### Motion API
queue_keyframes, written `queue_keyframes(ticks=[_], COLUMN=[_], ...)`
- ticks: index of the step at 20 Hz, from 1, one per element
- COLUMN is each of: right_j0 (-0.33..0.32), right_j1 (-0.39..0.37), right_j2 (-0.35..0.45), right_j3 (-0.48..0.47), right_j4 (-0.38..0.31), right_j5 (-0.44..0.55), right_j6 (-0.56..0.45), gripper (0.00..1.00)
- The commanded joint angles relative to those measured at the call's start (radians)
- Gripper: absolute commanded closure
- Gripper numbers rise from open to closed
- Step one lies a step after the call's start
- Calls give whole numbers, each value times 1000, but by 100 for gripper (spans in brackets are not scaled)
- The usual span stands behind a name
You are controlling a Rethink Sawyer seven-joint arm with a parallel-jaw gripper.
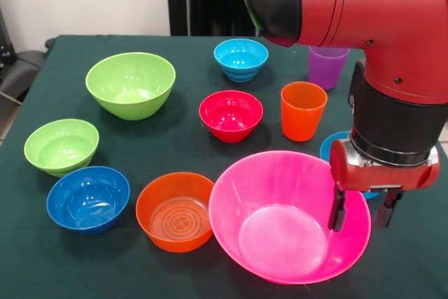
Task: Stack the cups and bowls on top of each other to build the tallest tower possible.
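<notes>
The huge pink bowl (pixel 280 229) sits on the table at the front. My gripper (pixel 362 211) is open and straddles its right rim, with one finger (pixel 338 208) inside the bowl and the other outside. The orange cup (pixel 303 110) and the purple cup (pixel 327 66) stand upright behind it. The large lime green bowl (pixel 130 83), small lime green bowl (pixel 61 146), blue bowl (pixel 88 199), orange bowl (pixel 176 211), magenta-red bowl (pixel 231 115) and cyan bowl (pixel 241 59) stand apart. No bowl is nested in another.
Another blue bowl (pixel 327 146) is mostly hidden behind my wrist, right of the orange cup. The red arm covers the right side of the dark green table (pixel 28 257). A dark chair (pixel 17 68) stands off the table's left edge.
</notes>
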Motion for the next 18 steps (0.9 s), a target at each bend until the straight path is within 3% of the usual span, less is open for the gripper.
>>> queue_keyframes(ticks=[1,4,5,18], right_j0=[7,7,8,16], right_j1=[-13,-19,-17,-14], right_j2=[34,34,34,22], right_j3=[110,128,122,108], right_j4=[-12,-7,-9,-15], right_j5=[-51,-56,-54,-47], right_j6=[149,150,138,144], gripper=[0,0,100,100])
